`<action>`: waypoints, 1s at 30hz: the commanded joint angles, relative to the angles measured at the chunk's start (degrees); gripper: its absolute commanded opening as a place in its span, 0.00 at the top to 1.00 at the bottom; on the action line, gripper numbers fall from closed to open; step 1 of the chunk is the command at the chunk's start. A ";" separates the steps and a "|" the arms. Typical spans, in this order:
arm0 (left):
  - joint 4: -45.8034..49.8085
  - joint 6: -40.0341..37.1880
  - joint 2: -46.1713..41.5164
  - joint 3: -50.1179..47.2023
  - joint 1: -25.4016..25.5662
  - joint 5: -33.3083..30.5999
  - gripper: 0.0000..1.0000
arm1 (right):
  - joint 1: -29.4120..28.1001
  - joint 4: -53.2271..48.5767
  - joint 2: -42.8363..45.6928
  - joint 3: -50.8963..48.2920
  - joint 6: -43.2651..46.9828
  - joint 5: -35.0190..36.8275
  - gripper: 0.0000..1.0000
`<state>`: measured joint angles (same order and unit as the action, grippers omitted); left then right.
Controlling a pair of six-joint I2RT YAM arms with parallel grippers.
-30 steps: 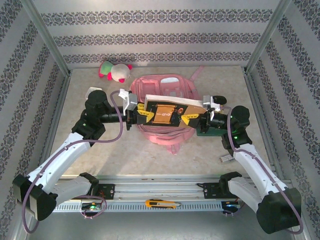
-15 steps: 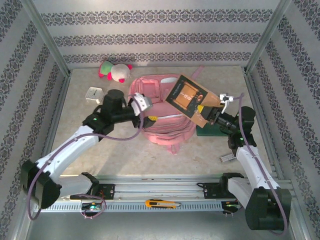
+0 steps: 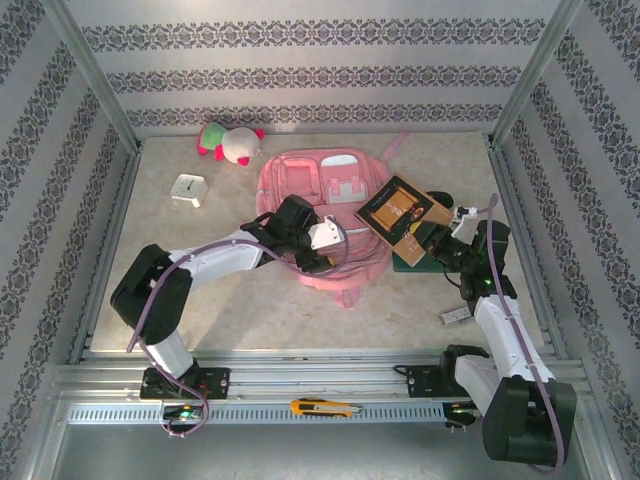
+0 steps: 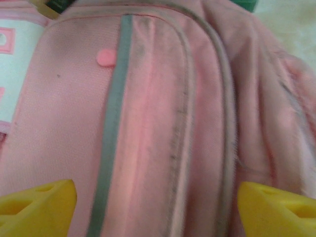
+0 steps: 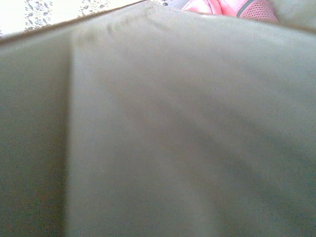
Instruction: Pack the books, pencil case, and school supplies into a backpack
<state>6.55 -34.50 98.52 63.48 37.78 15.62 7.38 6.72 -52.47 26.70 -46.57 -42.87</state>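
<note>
Left tool (image 3: 318,255) released book (image 3: 398,210); right tool (image 3: 427,238) grips it beside backpack (image 3: 290,183).

Left fingers (image 4: 34,205) spread wide, right fingers (image 3: 424,238) clamped tight

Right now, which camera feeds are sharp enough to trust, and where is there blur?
Top external: sharp, evenly lit, no glare; book and backpack read clearly. Left wrist: backpack fabric and yellow fingertips soft, slightly blurred. Right wrist: dim, out-of-focus grey-brown surface close to the lens, likely the held book; no usable detail.
</note>
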 commanded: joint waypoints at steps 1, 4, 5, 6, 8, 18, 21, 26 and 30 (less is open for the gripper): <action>-4.13 0.19 1.81 3.56 0.89 -3.00 0.16 | 0.07 1.56 2.57 -0.32 0.54 -1.50 1.00; -3.66 -0.40 3.84 4.90 1.01 -1.80 0.15 | 0.08 0.73 3.18 -0.63 1.16 -1.86 1.00; -2.84 -0.78 4.63 5.42 1.04 -1.30 0.15 | 0.08 0.54 3.24 -0.72 1.29 -1.86 1.00; -1.83 -1.45 5.31 6.07 1.13 -0.89 0.14 | 0.09 0.27 3.29 -0.78 1.30 -1.72 1.00; 0.55 -2.31 6.80 7.67 1.45 -0.84 0.12 | 0.08 -0.95 3.72 -0.89 1.25 -0.39 1.00; -0.11 -3.91 13.00 10.77 1.77 -9.30 0.13 | 0.08 -8.23 10.04 -2.10 -3.24 10.32 1.00; -1.04 -2.98 12.30 10.20 1.78 -11.21 0.47 | 0.07 -11.80 11.68 -1.65 -2.86 12.42 1.00; 1.19 2.01 3.80 5.53 3.11 -13.23 1.00 | 0.01 -13.23 8.21 -0.62 -1.73 8.66 1.00; 6.73 10.25 -2.58 2.97 4.77 -13.00 1.00 | -0.56 -11.92 5.26 0.17 -0.54 5.87 1.00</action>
<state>8.91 -31.83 101.89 67.57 40.66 5.04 7.35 -7.99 -46.59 24.05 -49.01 -33.91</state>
